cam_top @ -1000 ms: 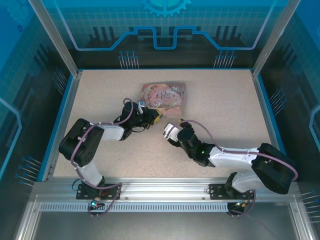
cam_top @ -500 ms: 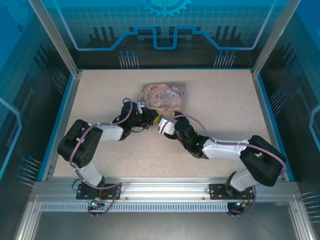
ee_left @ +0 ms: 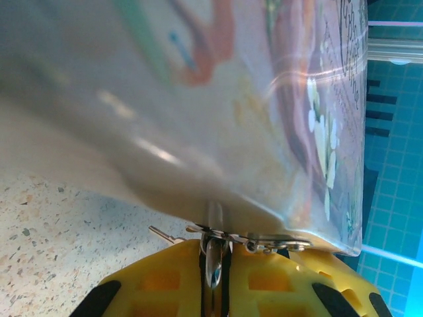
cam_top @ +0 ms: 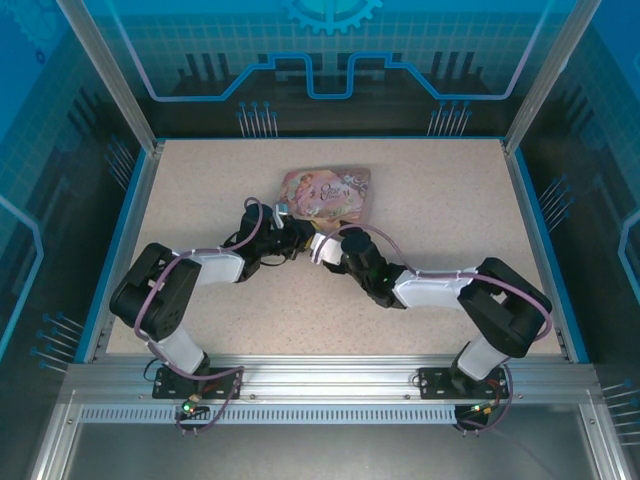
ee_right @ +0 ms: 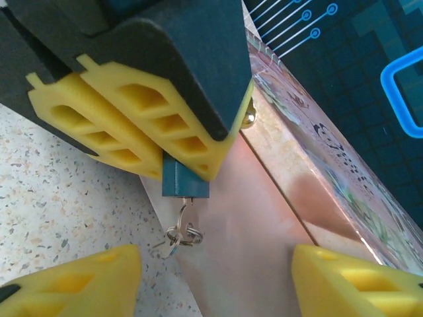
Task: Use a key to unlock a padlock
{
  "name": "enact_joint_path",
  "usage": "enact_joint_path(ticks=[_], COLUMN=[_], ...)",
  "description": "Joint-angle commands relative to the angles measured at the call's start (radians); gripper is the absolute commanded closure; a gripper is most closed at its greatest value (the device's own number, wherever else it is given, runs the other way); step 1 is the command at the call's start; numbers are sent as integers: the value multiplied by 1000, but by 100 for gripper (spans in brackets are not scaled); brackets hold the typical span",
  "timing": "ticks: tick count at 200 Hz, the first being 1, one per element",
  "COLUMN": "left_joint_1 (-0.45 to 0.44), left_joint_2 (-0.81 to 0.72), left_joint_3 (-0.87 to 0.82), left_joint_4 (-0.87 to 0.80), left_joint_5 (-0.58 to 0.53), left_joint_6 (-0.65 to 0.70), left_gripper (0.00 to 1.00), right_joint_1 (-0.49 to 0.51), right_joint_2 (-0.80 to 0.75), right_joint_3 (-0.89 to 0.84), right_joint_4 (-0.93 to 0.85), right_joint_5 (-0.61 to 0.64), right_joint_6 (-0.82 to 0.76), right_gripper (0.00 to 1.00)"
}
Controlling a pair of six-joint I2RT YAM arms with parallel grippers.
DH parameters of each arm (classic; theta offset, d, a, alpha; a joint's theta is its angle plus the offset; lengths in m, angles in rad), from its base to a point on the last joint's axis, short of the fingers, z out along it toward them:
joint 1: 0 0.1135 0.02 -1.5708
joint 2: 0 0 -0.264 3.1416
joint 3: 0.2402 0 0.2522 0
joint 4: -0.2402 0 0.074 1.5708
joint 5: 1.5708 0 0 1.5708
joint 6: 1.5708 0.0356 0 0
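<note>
Yellow pads of the left gripper (ee_left: pixel 213 249) are clamped on the padlock (ee_right: pixel 186 183), which sits at the near edge of the pink tin (ee_right: pixel 310 165). The key (ee_right: pixel 185 212) hangs with its ring from the padlock's underside, apparently seated. Turning it looks not yet done, and I cannot tell the shackle's state. The right gripper (ee_right: pixel 215 282) stands wide and empty, just short of the key.

One padlock (ee_right: pixel 185 180), one pink tin (cam_top: pixel 328 192), possibly one key (ee_right: pixel 175 240), one left gripper (ee_left: pixel 215 259), one right gripper (ee_right: pixel 215 272).
</note>
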Motion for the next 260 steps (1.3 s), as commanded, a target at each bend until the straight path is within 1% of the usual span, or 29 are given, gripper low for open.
enact_joint_path(ticks=[1, 37, 98, 153, 183, 201, 219, 249, 260], left_joint_1=[-1, -2, -1, -1, -2, -1, -2, -4, -7], left_joint_2=[-42, -38, -33, -28, -24, -22, -21, -7, 4], left_joint_3=[-11, -11, -13, -16, -15, -16, -23, -33, -31], left_joint_4=[-7, -4, 0, 3, 3, 1, 8, 29, 31], left_joint_5=[34, 35, 34, 33, 35, 37, 34, 33, 33], left_joint_6=[-33, -34, -38, -40, -40, -35, -29, -27, -22], left_gripper=[100, 100, 100, 100, 100, 100, 100, 100, 100], right_joint_1=[-9, -9, -3, 14, 27, 24, 9, -27, -38], right_joint_2=[24, 29, 47, 58, 53, 38, 6, 2, 9], right_joint_3=[33, 38, 52, 56, 52, 55, 74, 146, 154], right_joint_4=[32, 25, 14, -3, -19, -54, -139, -322, -357], right_joint_5=[-25, -29, -34, -33, -46, -89, -184, -409, -481], right_joint_6=[8, 23, 23, 28, 43, 89, 193, 366, 424], right_gripper=[45, 56, 72, 100, 100, 100, 100, 100, 100])
